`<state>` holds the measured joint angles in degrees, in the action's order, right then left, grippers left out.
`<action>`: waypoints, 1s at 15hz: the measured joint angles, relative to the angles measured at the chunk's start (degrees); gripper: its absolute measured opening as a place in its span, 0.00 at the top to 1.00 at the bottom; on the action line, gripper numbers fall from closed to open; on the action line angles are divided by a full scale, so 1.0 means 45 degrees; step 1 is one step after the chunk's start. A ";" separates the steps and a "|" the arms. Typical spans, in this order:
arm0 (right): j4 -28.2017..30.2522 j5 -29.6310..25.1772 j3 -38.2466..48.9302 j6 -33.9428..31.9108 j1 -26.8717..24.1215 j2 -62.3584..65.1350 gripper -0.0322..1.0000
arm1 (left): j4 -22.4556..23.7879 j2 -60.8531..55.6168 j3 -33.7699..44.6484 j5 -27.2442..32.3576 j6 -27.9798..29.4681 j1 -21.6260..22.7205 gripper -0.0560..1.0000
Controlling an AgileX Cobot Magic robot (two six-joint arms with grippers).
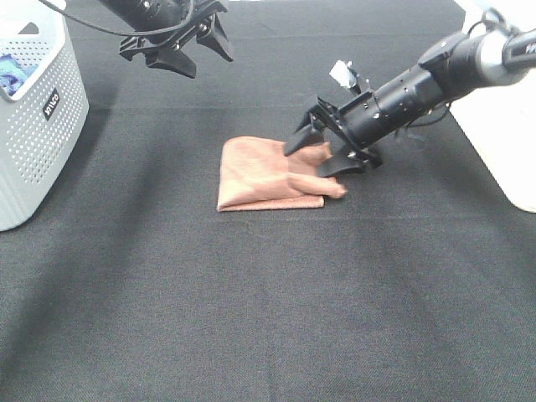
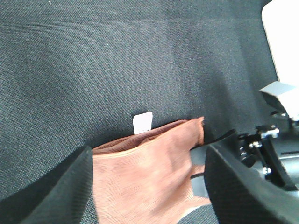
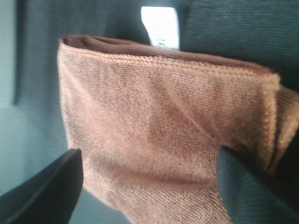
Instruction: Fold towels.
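A reddish-brown towel (image 1: 264, 172) lies folded on the black table (image 1: 251, 301), near the middle. Its right edge is bunched into a small raised fold. My right gripper (image 1: 306, 162) is low over that right edge, open, one finger on each side of the cloth. In the right wrist view the towel (image 3: 163, 121) fills the space between the wide fingers (image 3: 42, 196), with its white tag (image 3: 160, 25) beyond. My left gripper (image 1: 208, 63) hangs open above the table's far left, away from the cloth. Its view looks down on the towel (image 2: 149, 172) and tag (image 2: 142, 122).
A white perforated basket (image 1: 38, 126) stands at the left edge with something blue (image 1: 12, 71) inside. A white object (image 1: 502, 126) sits at the far right. The right arm (image 2: 271, 154) shows in the left wrist view.
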<state>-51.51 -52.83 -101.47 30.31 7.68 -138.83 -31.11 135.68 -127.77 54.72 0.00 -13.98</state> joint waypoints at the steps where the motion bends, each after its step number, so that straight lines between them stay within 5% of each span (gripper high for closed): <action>1: 0.0000 0.0000 0.0000 0.0000 0.0000 0.0000 0.24 | 0.0000 0.0000 0.0000 0.0000 0.0000 0.0000 0.33; 5: 0.2419 0.0573 0.0000 -0.0853 -0.0038 0.0879 0.24 | 0.0000 0.0000 0.0000 0.0025 0.0000 0.0000 0.33; 10: 0.4151 -0.0726 0.0000 -0.2636 -0.0140 0.2648 0.24 | 0.0293 -0.0191 -0.0025 0.1464 -0.0675 0.0025 0.33; 15: 0.7410 -0.3183 0.0000 -0.5475 -0.0140 0.4571 0.24 | 0.3540 -0.2699 -0.0025 0.3247 -0.0929 0.0051 0.33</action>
<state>-18.16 -67.15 -101.47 5.67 7.05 -118.26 -15.18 123.53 -127.88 69.33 -4.18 -13.75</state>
